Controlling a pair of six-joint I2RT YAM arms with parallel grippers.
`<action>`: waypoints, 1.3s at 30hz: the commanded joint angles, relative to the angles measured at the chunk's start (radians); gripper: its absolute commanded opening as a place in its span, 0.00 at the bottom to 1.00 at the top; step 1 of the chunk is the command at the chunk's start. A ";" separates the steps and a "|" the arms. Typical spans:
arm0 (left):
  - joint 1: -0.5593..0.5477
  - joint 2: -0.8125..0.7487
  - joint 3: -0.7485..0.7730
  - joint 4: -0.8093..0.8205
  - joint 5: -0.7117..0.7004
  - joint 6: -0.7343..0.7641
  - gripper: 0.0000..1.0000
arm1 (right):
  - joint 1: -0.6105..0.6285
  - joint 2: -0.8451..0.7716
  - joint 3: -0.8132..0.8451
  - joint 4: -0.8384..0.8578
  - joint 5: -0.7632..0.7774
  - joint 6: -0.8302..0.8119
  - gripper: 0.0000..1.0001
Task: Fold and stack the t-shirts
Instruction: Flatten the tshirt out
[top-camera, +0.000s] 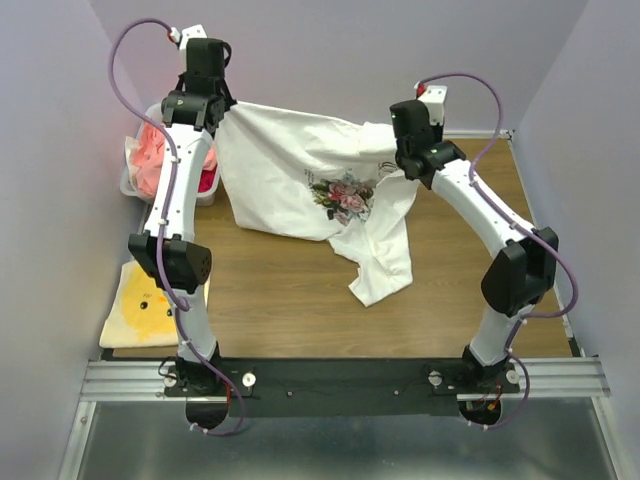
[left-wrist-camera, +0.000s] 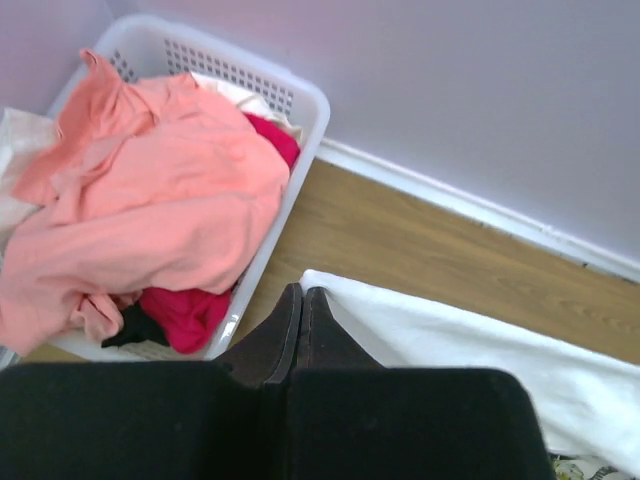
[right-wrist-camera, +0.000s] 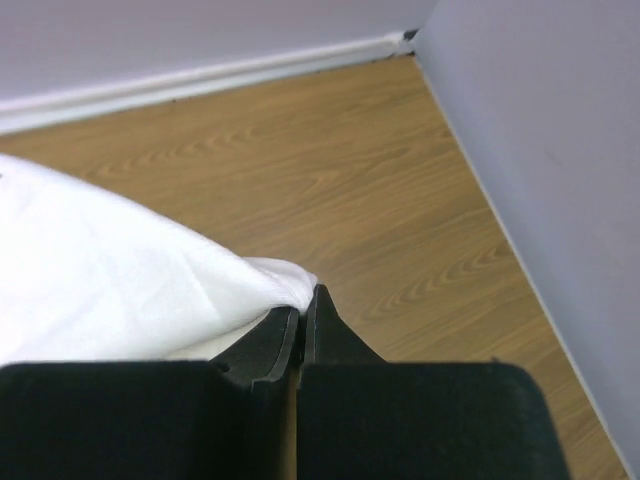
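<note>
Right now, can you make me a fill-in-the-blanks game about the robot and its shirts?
1. The flower-print t-shirt hanging between the arms is coloured ____.
2. The left gripper and right gripper are both ____ on it.
3. The basket holds a salmon-pink t-shirt and sits on the robot's ____ side.
4. The flat cloth by the left arm's base is ____.
Missing words: white, shut, left, yellow.

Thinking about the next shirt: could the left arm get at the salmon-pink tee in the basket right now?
Probably not yet. The salmon-pink tee lies uncovered atop the basket, close beside the left claw, but that claw is shut on the white t-shirt, so it must let go first.
</note>
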 joint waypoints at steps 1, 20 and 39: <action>0.026 -0.077 0.053 0.048 0.026 0.029 0.00 | -0.018 -0.088 0.102 -0.005 0.088 -0.052 0.01; 0.028 -0.594 -0.184 0.389 0.124 0.158 0.00 | -0.020 -0.643 0.035 0.064 -0.230 -0.107 0.01; 0.028 -0.656 -0.287 0.517 0.080 0.149 0.00 | -0.020 -0.752 -0.086 0.281 -0.335 -0.071 0.01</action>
